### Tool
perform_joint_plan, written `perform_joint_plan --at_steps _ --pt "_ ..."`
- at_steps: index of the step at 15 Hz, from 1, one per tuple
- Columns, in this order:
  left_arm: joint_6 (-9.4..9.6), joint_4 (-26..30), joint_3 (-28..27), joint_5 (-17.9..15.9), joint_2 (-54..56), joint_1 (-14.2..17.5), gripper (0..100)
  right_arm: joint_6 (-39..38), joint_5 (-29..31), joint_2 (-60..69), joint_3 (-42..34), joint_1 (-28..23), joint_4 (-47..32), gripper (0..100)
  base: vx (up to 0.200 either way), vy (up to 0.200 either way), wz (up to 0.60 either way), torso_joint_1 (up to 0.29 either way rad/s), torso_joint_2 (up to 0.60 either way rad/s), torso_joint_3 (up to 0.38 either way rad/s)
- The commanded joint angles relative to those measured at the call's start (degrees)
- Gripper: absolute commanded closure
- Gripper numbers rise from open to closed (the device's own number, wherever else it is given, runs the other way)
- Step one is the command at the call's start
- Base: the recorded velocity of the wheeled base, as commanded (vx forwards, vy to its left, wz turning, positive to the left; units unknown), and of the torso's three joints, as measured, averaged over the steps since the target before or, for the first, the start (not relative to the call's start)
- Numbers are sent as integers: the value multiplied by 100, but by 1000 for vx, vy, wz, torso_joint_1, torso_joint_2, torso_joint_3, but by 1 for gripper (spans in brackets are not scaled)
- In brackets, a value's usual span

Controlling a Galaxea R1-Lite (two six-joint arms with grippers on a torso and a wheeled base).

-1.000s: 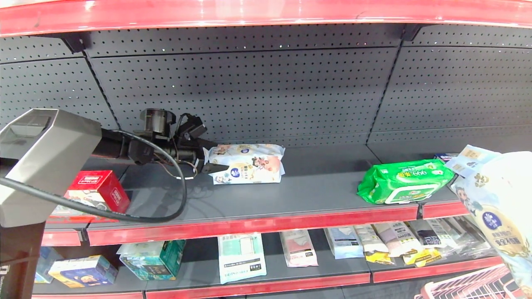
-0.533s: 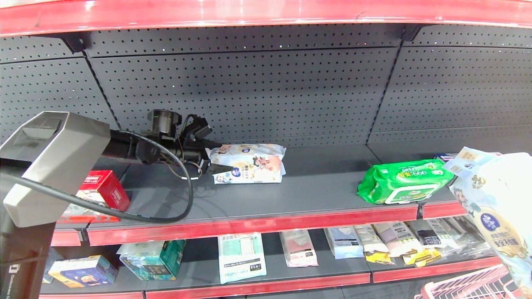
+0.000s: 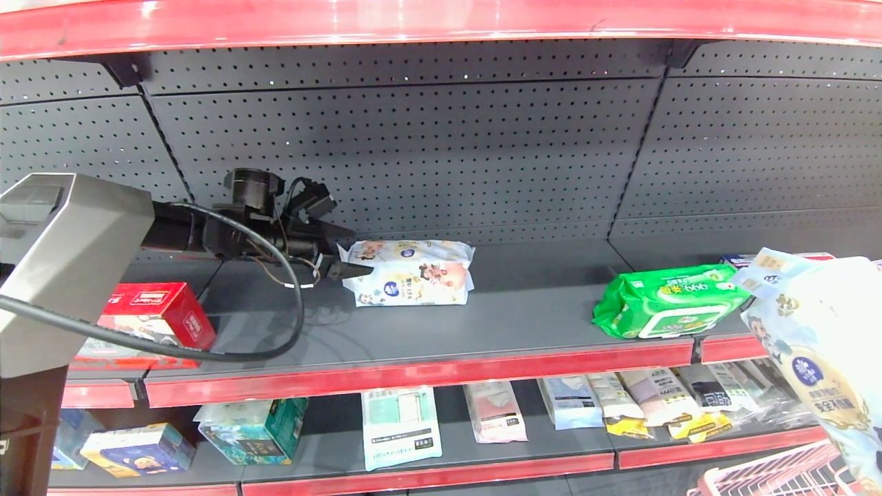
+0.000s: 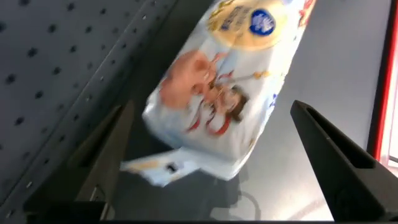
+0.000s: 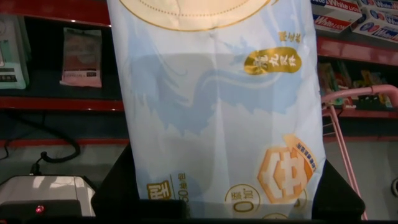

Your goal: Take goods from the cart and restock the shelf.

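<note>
White pack [image 3: 410, 272] lies flat on the middle shelf [image 3: 413, 337], close to the back panel. Left gripper [image 3: 353, 256] is at its left end, wide open. Its fingers [image 4: 329, 162] sit either side of the pack end with a gap on both sides. Second pack [image 3: 820, 344], same kind, is clamped by its lower part in the right gripper [image 5: 224, 208], off the shelf's right front by the cart [image 3: 778, 472]. Green pack [image 3: 668, 300] lies at the shelf's right, red box [image 3: 162, 313] at its left.
</note>
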State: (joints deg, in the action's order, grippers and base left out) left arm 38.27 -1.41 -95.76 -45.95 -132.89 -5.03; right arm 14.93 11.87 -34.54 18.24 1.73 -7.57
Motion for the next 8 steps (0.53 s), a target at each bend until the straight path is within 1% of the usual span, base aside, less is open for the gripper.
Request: perform_joint_plan --at_steps 1,3,5,8 --pt "-3 -8 -189 -2 -97 2 0 1 -1 -36 -13 3 1 100 0 0 0 0 0 0" --pt "-3 10 -541 -2 -387 -6 0 1 -1 -44 -13 3 1 100 0 0 0 0 0 0" --pt "5 159 -602 -2 -457 -94 0 1 -1 -44 -22 3 -8 100 0 0 0 0 0 0" --pt "14 168 -760 -2 -650 -191 0 1 8 -18 -75 3 -8 100 0 0 0 0 0 0"
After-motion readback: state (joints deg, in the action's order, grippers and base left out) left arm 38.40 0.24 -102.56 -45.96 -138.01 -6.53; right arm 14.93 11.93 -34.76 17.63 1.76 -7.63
